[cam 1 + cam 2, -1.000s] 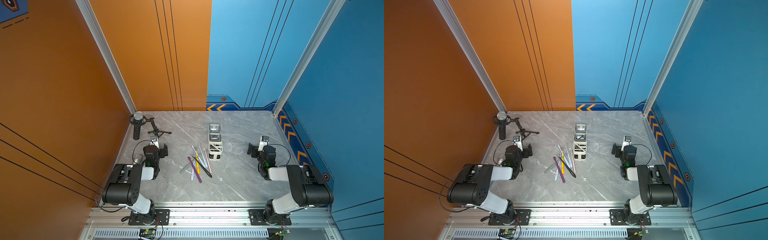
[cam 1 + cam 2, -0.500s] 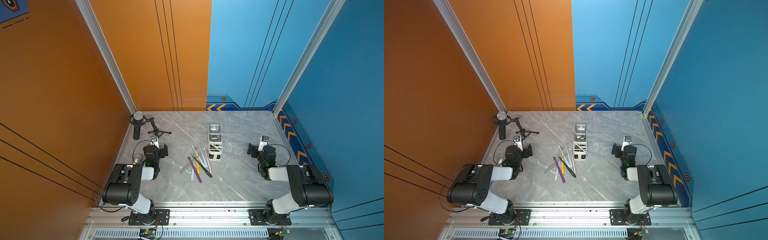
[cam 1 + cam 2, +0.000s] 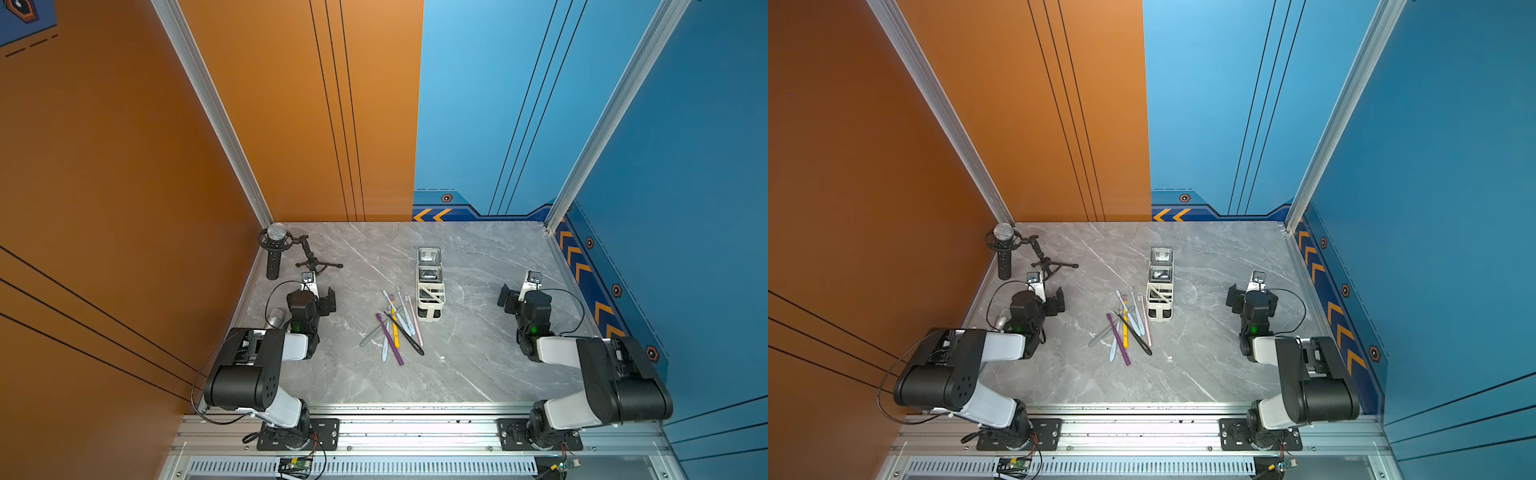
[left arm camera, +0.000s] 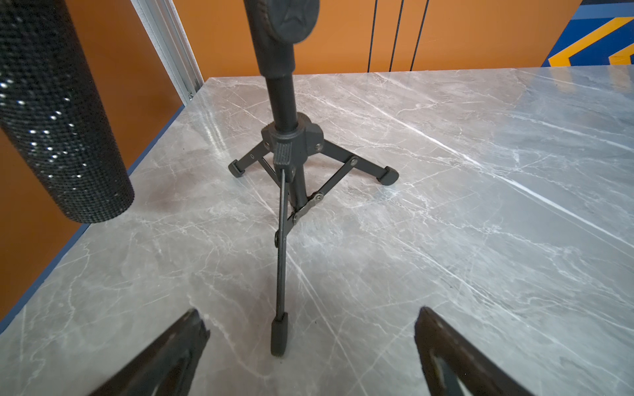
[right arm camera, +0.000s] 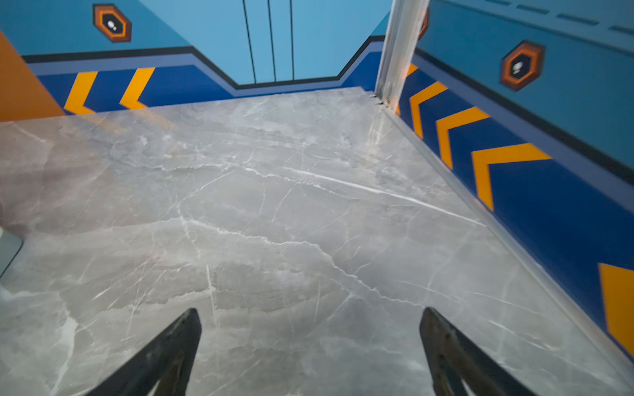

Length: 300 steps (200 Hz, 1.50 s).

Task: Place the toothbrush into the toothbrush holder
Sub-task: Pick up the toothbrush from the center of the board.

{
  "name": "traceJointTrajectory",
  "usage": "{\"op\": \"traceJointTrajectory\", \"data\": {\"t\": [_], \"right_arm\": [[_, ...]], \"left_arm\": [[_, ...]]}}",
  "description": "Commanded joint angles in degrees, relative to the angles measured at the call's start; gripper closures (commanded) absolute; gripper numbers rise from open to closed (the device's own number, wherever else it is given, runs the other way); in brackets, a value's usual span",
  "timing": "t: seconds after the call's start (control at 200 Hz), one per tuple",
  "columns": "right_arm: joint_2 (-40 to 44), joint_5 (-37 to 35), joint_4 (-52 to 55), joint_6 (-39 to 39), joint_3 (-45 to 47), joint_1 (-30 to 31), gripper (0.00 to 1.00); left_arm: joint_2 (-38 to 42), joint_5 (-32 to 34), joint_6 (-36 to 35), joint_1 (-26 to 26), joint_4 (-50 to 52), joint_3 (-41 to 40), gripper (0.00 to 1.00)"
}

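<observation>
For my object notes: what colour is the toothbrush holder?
White, with clear cups at the far end. The holder shows best in a top view.

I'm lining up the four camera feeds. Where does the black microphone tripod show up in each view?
In a top view: microphone tripod at the far left of the grey tabletop, near the orange wall.
In a top view: the same far-left spot.
Left wrist: centre of the picture, close up, legs spread on the tabletop.
Right wrist: not in it.
Shared landmark: the orange chevrons low on the back wall show in all four.
</observation>
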State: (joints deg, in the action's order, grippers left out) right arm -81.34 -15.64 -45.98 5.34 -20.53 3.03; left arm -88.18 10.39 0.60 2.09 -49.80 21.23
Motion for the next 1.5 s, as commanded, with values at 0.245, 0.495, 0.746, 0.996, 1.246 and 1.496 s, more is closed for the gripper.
{"op": "traceJointTrajectory", "data": {"t": [0.245,0.495,0.746,0.996,1.246,1.496], "right_arm": [[18.0,-8.8,22.3,-8.2,-8.1,13.7,0.00],[32.0,1.0,43.1,-7.4,-13.0,27.3,0.08],[29.0,4.9,52.7,-3.7,-15.6,39.5,0.11],[18.2,5.4,53.9,0.8,-19.6,48.3,0.19],[7.5,5.5,47.9,7.3,-19.3,57.6,0.28],[-2.8,2.3,42.6,11.9,-21.5,64.0,0.31]], "left_arm": [[18.8,24.3,-10.2,18.3,-0.2,-4.2,0.02],[30.3,39.7,-10.4,35.7,21.2,0.4,0.02],[40.0,28.0,13.7,37.9,60.0,10.0,0.01],[43.8,24.8,19.1,37.9,67.2,7.6,0.01],[42.7,20.7,19.0,37.1,69.7,9.0,0.00],[39.5,17.2,18.7,36.3,69.7,10.2,0.01]]}}
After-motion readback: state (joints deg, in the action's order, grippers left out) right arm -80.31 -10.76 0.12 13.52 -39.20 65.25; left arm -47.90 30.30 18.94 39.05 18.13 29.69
